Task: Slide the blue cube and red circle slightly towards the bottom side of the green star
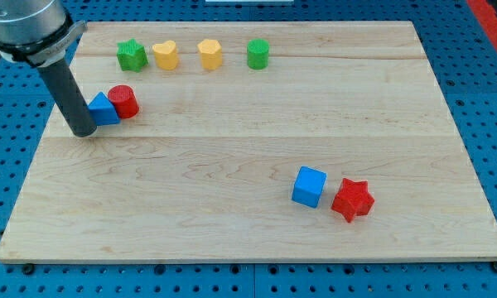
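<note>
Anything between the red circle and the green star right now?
Nothing: in the camera view, bare board separates the red circle from the green star. My tip sits left of the blue cube.

Our tip rests on the wooden board, touching the left side of a blue block that touches the red cylinder. Above them, along the view's top, we see a green star, two yellow blocks and a green cylinder. A blue cube and red star sit together at lower right.
</note>
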